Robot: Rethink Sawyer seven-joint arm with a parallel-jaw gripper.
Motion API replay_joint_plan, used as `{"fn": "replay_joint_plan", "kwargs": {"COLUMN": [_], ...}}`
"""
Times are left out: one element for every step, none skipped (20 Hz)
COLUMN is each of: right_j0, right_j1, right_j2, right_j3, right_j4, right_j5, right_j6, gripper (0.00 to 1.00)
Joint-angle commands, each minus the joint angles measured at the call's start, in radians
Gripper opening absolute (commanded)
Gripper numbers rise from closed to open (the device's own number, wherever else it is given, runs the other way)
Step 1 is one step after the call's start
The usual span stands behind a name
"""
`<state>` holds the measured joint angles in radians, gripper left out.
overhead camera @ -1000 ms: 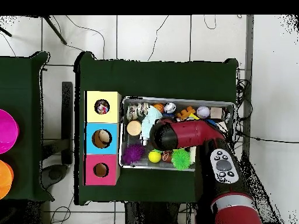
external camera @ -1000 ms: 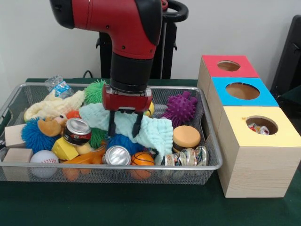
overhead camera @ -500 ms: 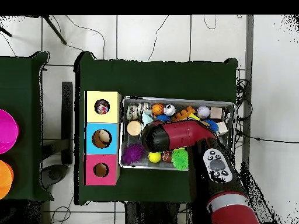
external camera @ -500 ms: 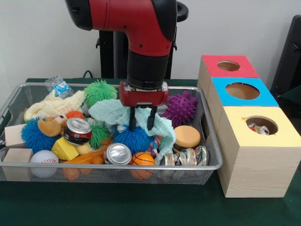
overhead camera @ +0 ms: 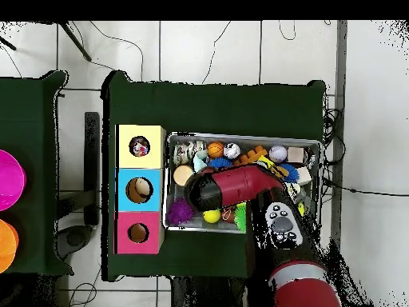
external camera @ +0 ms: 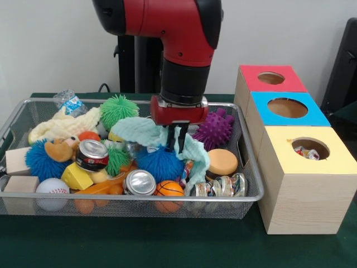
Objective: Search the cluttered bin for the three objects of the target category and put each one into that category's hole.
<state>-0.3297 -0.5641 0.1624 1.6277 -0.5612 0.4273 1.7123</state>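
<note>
My gripper (external camera: 177, 139) hangs over the middle of the wire bin (external camera: 139, 197), shut on a mint-green cloth (external camera: 138, 130). The cloth still lies on the pile and drapes down to the right, over a blue spiky ball (external camera: 159, 163). Three boxes with holes stand right of the bin: yellow (external camera: 310, 148), blue (external camera: 287, 107) and red (external camera: 271, 77). Something small lies inside the yellow hole. In the overhead view the arm's end (overhead camera: 200, 191) covers the gripper, and a bit of the cloth (overhead camera: 200, 163) shows beside it.
The bin also holds a purple spiky ball (external camera: 215, 128), a green spiky ball (external camera: 119, 109), two upright cans (external camera: 91, 155) (external camera: 139, 183), a crushed can (external camera: 223, 186), an orange puck (external camera: 221, 162), a small basketball (external camera: 169, 188), a baseball (external camera: 51, 190), wood blocks (external camera: 17, 161) and a yellow plush (external camera: 61, 125).
The gripper has closed on the cloth and moved right with it. The cloth has been dragged across the pile, uncovering more of the blue spiky ball.
</note>
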Motion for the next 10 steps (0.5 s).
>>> {"fn": "replay_joint_plan", "kwargs": {"right_j0": [0.032, 0.032, 0.034, 0.034, 0.029, 0.028, 0.017, -0.006, -0.027, -0.048], "right_j1": [0.025, 0.027, 0.027, 0.026, 0.022, 0.013, -0.035, -0.106, -0.189, -0.265], "right_j2": [0.001, 0.001, -0.001, -0.001, 0.005, 0.006, 0.019, 0.045, 0.069, 0.092], "right_j3": [0.027, 0.026, 0.023, 0.023, 0.026, 0.028, 0.050, 0.092, 0.140, 0.180], "right_j4": [-0.069, -0.070, -0.071, -0.072, -0.069, -0.071, -0.065, -0.038, -0.006, 0.030], "right_j5": [0.015, 0.015, 0.016, 0.023, 0.041, 0.054, 0.071, 0.126, 0.194, 0.259], "right_j6": [0.002, 0.000, 0.000, -0.005, -0.020, -0.033, -0.062, -0.115, -0.177, -0.233], "gripper": [0.00, 0.00, 0.00, 0.00, 0.00, 0.00, 0.00, 0.00, 0.00, 0.00]}}
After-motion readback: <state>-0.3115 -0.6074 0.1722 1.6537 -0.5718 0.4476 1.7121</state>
